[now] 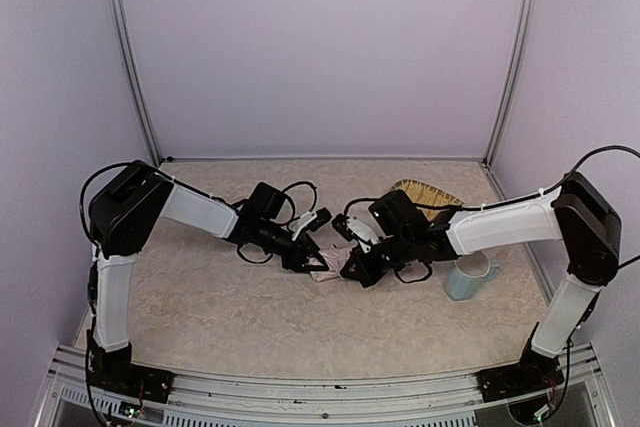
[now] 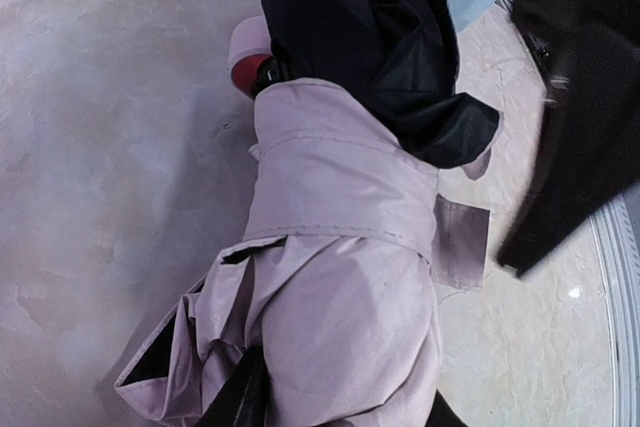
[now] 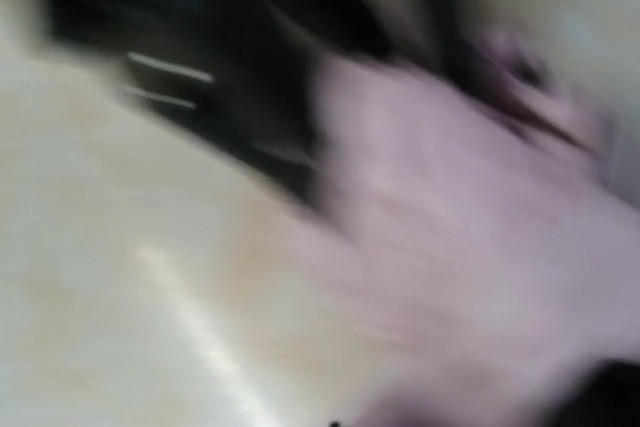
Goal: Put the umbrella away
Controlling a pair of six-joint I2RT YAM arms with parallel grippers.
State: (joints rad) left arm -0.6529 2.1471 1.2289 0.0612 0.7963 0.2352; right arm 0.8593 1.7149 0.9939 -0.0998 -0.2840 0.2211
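I've got the umbrella (image 1: 328, 271) lying about the middle of the worktop (image 1: 200, 307), my left claw (image 1: 308, 261) clamped round its bunched canopy, I judge to hold the folds together, while the right claw (image 1: 355, 269) sits just beside it, closed.

Both arms bend inward from the frame's sides; the left end effector (image 1: 303, 261) and right end effector (image 1: 353, 269) nearly meet at centre, grip unclear

Right wrist view: wholly motion-blurred. Left wrist view: umbrella (image 2: 340, 277) cut off at bottom edge. Top view, centre: umbrella mostly hidden between left gripper (image 1: 305, 261) and right gripper (image 1: 353, 269).
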